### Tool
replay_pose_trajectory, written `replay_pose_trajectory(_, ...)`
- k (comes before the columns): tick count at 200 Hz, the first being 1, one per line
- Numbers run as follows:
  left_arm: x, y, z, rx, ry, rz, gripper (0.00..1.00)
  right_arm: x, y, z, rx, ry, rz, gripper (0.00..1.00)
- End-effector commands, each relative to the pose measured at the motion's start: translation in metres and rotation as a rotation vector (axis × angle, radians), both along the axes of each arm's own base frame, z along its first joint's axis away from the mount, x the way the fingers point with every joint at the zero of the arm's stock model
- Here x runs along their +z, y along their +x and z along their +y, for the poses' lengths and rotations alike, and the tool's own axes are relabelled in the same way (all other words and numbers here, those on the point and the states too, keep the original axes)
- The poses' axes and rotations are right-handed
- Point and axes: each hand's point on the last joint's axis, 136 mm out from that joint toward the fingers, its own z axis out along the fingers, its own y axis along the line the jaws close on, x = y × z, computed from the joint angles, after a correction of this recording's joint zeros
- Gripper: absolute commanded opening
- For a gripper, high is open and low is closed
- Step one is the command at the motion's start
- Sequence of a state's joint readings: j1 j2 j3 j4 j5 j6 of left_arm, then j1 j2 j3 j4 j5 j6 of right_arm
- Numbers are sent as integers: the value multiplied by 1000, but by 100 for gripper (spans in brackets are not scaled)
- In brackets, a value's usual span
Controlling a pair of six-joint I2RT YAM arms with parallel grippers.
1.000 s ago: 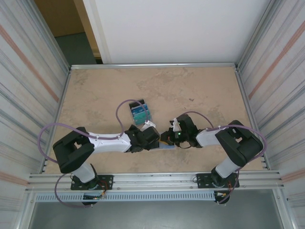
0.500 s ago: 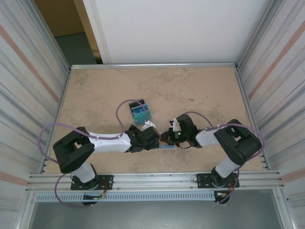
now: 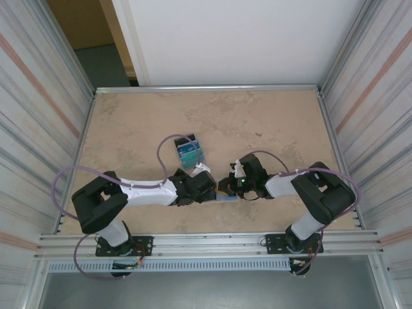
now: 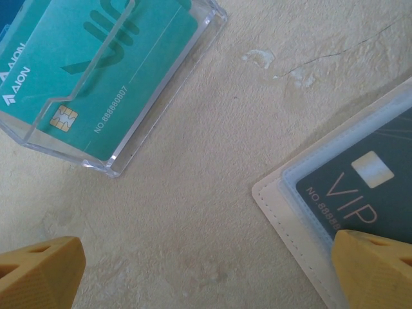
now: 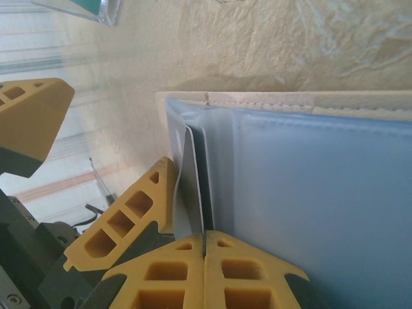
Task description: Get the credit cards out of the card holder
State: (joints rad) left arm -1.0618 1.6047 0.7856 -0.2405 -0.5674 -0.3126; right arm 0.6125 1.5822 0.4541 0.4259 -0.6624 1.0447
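The card holder [image 4: 293, 212] lies open on the table, tan stitched edge outside and light-blue sleeves [image 5: 322, 193] inside. A black VIP credit card [image 4: 354, 187] sits under its clear sleeve. My right gripper [image 5: 205, 241] is shut on the edge of a dark credit card [image 5: 198, 187] that stands partly out of a sleeve. My left gripper [image 4: 206, 277] is open just above the table, one fingertip [image 4: 38, 270] over bare table and the other [image 4: 376, 267] over the holder's corner. From above, both grippers [image 3: 207, 185] [image 3: 226, 186] meet over the holder [image 3: 226, 199].
A clear plastic box [image 4: 154, 96] holding teal cards [image 4: 96, 71] lies just beyond the left gripper, also seen from above as the box [image 3: 188, 153]. Metal rails and corrugated walls bound the tan table [image 3: 270, 122]. The left arm's purple cable [image 3: 166, 145] loops by the box.
The right gripper's fingers have closed the last bit onto the card's edge. Neither arm has visibly shifted.
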Motion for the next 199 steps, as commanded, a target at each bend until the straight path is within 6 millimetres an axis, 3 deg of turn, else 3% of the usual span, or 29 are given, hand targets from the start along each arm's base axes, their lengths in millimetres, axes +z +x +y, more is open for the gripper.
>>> replay_pose_trajectory(1, -20, -14, 19, -11, 114, 72, 99, 0, 4, -10, -10, -54, -21, 0)
replay_pose_trajectory(127, -8, -10, 7, -41, 86, 65, 99, 10, 6, -31, -7, -176, -66, 0)
replay_pose_trajectory(199, 23, -7, -18, -69, -55, 38, 99, 18, 9, -28, -9, -156, -79, 0)
